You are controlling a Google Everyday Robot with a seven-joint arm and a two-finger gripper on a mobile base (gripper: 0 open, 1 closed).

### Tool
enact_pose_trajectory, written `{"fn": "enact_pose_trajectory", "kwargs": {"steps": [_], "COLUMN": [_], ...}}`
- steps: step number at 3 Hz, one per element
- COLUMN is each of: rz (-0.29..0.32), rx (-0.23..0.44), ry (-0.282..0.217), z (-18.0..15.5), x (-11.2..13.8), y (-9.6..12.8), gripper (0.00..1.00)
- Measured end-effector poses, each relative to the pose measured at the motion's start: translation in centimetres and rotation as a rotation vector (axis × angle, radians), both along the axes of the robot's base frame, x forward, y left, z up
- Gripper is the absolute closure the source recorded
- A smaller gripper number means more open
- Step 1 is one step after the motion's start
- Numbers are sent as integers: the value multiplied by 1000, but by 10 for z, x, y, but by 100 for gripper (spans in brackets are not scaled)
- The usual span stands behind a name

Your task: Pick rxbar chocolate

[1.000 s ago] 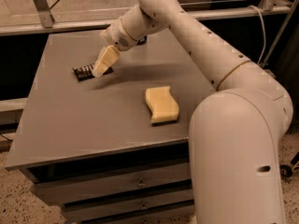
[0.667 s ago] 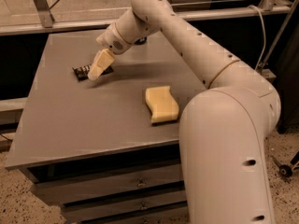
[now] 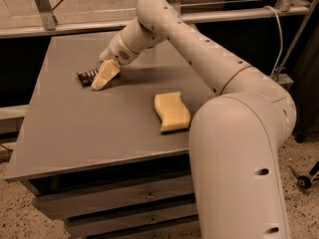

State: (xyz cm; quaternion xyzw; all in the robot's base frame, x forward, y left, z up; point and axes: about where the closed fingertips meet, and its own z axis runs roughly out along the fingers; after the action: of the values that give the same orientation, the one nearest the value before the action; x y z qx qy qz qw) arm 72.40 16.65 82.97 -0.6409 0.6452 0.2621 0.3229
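Claw: I am watching the claw [image 3: 103,76] sitting in the upper left of the frame, low over the bench [image 3: 75,133], its cream tip lying across the right end of the bar.
Claw state: I am not able to tell how far open it is, or whether it is holding anything; from here it is reading as one pale wedge.
Rxbar chocolate: the rxbar chocolate [image 3: 86,76] is lying flat on the bench in the upper left, its dark wrapper showing to the left of the claw.
Sponge: the pale yellow sponge [image 3: 172,112] is lying near the middle of the frame, well apart from the bar and out of the way.
Step in hand: I am judging this to be the settling onto the bar, with the lift not yet done.
Doing it well: a flat bar is offering little to pinch, so I am wanting the claw square across its narrow width and low enough to straddle it, not press on top.
Risk: I am expecting the slick wrapper to skid left if the closing is rushed.
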Motion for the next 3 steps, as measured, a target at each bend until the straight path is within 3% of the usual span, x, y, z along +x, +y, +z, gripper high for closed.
{"fn": "enact_pose_trajectory", "kwargs": {"steps": [3], "rz": [-1], "rx": [6], "ry": [3], "z": [2], "x": [-5], "y": [0], "gripper": [93]}}
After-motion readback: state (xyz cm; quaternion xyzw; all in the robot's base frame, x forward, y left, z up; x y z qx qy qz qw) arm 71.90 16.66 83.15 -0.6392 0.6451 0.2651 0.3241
